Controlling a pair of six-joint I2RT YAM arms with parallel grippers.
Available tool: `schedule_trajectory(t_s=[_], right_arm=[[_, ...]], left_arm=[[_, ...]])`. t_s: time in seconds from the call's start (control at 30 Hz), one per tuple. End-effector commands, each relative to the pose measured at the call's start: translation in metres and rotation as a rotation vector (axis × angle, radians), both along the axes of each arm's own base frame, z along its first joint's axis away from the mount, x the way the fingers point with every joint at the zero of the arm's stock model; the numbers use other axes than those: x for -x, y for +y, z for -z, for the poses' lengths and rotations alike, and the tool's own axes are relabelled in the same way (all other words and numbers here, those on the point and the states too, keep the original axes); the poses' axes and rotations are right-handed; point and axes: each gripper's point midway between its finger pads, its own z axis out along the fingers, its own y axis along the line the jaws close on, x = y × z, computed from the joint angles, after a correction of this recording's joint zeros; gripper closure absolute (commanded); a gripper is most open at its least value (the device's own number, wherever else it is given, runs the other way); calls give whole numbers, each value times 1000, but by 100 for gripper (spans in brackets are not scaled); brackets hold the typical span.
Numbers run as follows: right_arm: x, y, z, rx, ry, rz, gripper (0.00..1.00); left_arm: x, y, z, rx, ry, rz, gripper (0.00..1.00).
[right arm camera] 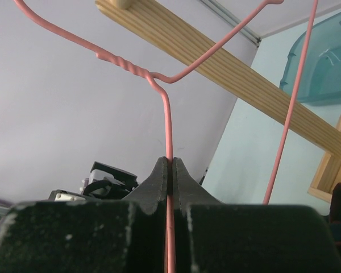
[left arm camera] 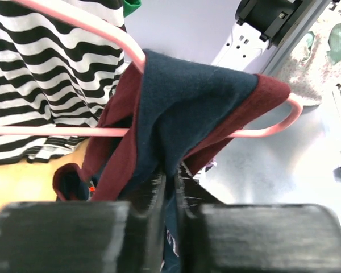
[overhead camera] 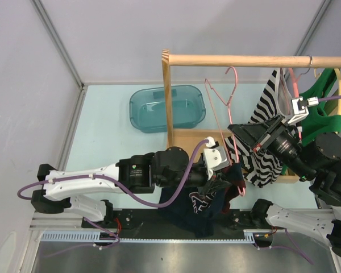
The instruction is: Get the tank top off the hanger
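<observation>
In front of the wooden rack (overhead camera: 167, 96), the left tool (left arm camera: 169, 187) clamps the navy, maroon-trimmed tank top (left arm camera: 193, 102) and the right tool (right arm camera: 170, 170) clamps the pink wire hanger (right arm camera: 166, 125). One shoulder is not yet off.

The tank top (left arm camera: 193, 108) is soft, matt knit cloth, navy with maroon trim. The wire hanger (right arm camera: 166, 114) is thin pink-coated wire, smooth with a slight sheen, twisted at the neck. The wooden rack (right arm camera: 238, 74) is pale timber with visible grain lines. The storage bin (overhead camera: 159, 111) is glossy, translucent teal plastic. The right gripper (right arm camera: 170, 162) has matt black, faintly speckled plastic fingers (right arm camera: 150, 187). The striped garment (left arm camera: 40, 68) is matt black-and-white cloth.
</observation>
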Motion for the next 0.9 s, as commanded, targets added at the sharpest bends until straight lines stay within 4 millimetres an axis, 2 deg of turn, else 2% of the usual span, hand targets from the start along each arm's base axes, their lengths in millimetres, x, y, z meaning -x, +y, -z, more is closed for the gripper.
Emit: schedule_trajectory(t_s=[0.0,0.2,0.3,0.4,0.57,0.63,0.67,0.73,0.8,0.83,0.87], right_arm=[[-8,-5,-22,-116,-9,53,100],[-18,-9,-19,-115,2,112,100],[-23,-12,-17,-104,-3,144,100],[-30,-6,-14,-87,-4,156,100],[-39,4,-19,-93,-9,166,100],[-45,8,-20,-87,-5,178,100],[-47,10,-23,-90,-17,182,100],[-51,12,-26,-88,-23,192,100],[-55,13,-31,-85,-40,210,100],[-58,14,-32,-82,-42,217,100],[-59,13,-36,-91,-47,228,100]], left_arm=[[7,14,-36,101,9,21,100],[37,49,-86,237,5,181,100],[50,65,-101,297,7,251,100],[64,72,-105,324,10,328,100],[67,71,-89,281,23,344,100],[68,78,-82,262,23,351,100],[69,78,-71,241,28,352,100],[72,89,-67,244,33,369,100],[73,93,-52,220,45,366,100],[74,102,-55,236,44,368,100],[72,103,-44,217,51,355,100]])
